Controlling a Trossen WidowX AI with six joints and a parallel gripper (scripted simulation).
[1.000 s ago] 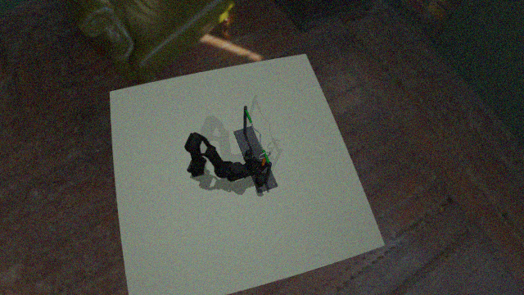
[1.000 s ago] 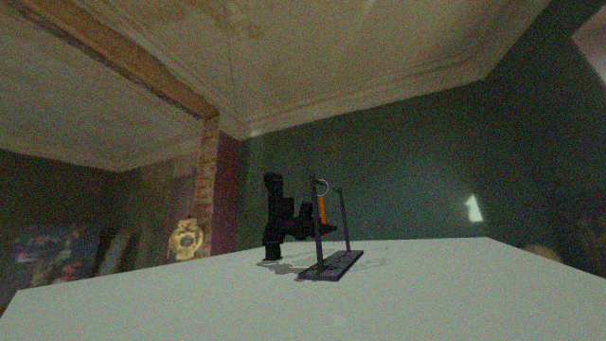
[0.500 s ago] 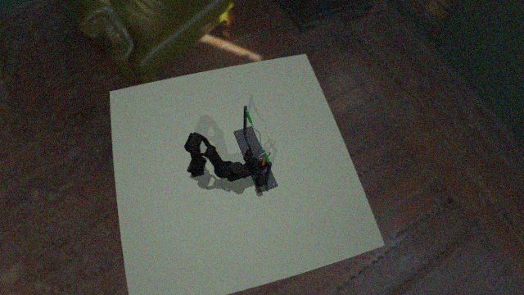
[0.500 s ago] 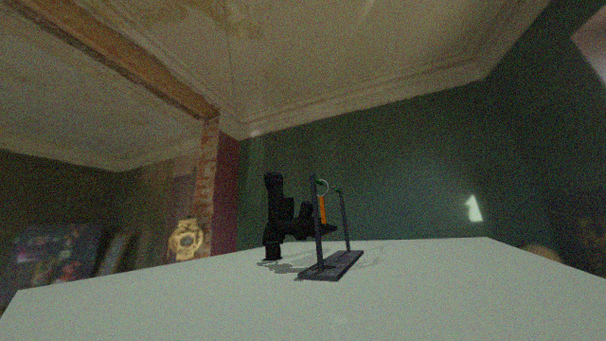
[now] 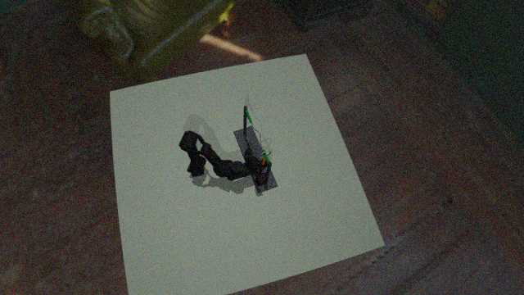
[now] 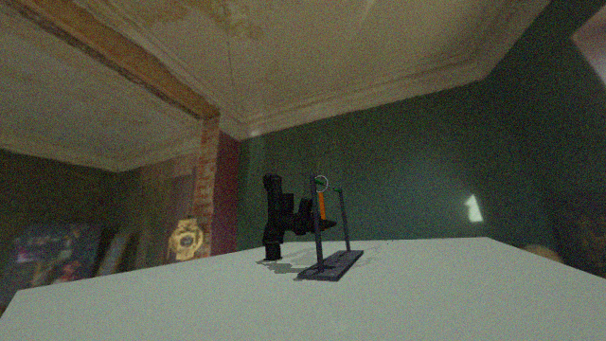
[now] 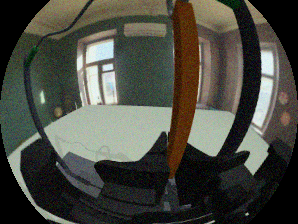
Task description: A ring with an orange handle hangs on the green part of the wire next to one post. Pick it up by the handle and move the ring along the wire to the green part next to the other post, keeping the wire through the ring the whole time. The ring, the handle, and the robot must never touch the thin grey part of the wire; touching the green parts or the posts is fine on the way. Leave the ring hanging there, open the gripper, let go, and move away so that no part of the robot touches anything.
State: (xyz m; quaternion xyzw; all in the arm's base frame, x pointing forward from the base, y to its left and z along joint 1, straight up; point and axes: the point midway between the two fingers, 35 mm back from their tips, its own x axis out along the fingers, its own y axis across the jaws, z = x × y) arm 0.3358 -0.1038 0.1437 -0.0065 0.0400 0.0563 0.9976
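The orange handle (image 5: 263, 161) (image 6: 322, 205) (image 7: 185, 75) stands nearly upright, its lower end between the fingers of my gripper (image 6: 325, 221) (image 7: 166, 135), which is shut on it. The pale ring (image 6: 327, 184) at its top is around the green part (image 5: 266, 157) (image 6: 318, 182) by the near post (image 6: 317, 227) (image 7: 252, 65). The ring is mostly out of the wrist view; whether it touches the wire cannot be told. The other green part (image 5: 248, 116) (image 6: 336, 189) (image 7: 32, 56) is at the far post (image 5: 245, 123) (image 6: 345, 223). The thin grey wire (image 7: 65, 31) bends between them.
The dark base plate (image 5: 270, 185) (image 6: 347, 265) carries both posts on the pale table (image 5: 184, 238) (image 6: 189, 303). The near post stands close to my right finger in the wrist view. My arm (image 5: 229, 170) (image 6: 273, 213) reaches in from the side of the base plate.
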